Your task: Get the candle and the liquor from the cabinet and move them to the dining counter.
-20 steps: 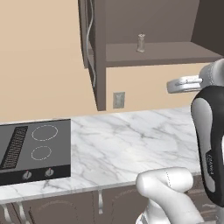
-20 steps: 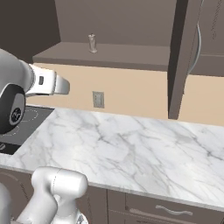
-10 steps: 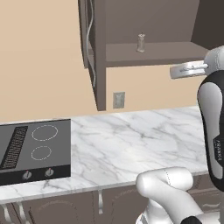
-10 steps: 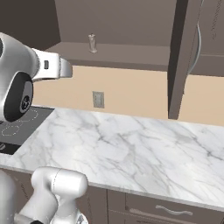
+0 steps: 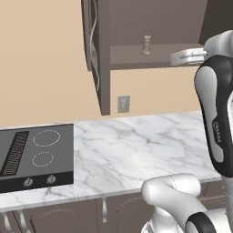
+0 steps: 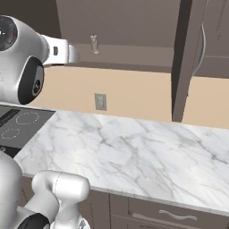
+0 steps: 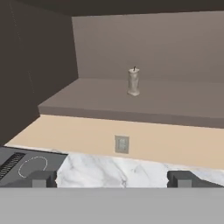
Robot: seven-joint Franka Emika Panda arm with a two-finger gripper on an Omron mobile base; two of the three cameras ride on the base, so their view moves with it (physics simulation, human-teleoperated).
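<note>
A beige kitchen wall runs behind a white, grey-veined marble worktop [image 5: 136, 145], with a black cooktop [image 5: 34, 154] set into it at the left and a wall outlet [image 5: 123, 103] above it. Higher up hangs the cabinet [image 6: 134, 27], dark brown, its doors swung open to show one shelf. The candle [image 7: 134, 81] stands upright on that shelf, alone, well back from the front edge and roughly midway along it; in the right base view it sits just beyond the arm's wrist. The hand [image 7: 111, 178] is raised to about shelf height in front of the opening, short of the shelf and well apart from the candle. Its two fingers [image 7: 41, 178] stand spread wide with nothing between them.
</note>
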